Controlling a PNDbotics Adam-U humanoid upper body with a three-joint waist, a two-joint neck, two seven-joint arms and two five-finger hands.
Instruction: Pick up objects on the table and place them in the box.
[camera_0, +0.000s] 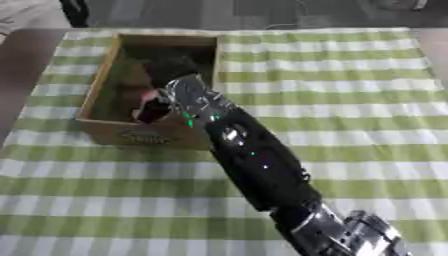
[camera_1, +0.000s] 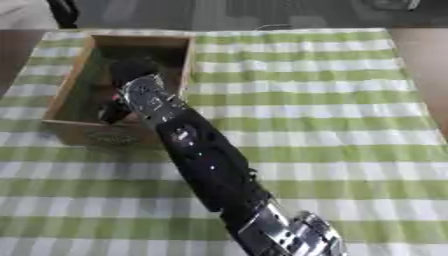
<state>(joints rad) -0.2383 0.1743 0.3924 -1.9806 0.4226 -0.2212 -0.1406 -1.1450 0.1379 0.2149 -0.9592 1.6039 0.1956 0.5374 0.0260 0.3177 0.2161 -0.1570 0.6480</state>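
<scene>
Left eye view shows us a table covered with a green-and-white checked cloth (camera_0: 350, 100), and on its far left part an open brown cardboard box (camera_0: 98, 92) with some dark print on its near wall. Our right arm, black with silver joints (camera_0: 262, 165), comes in from the lower right corner and stretches diagonally up and to the left, crossing the near right corner of the box. Its hand (camera_0: 168, 70) is inside the box, over the middle of the opening, black and rounded from this angle.

We cannot tell whether the hand is released or grasping anything; its underside faces away from us. Just beside the wrist, inside the box near the near wall, we see a small pinkish patch (camera_0: 149, 95) next to a dark shape. Both are too blurred for us to say what they are, or whether the hand touches them.

In the right eye view the same arm hides more of the box's near right wall. Our left hand shows in neither view.
</scene>
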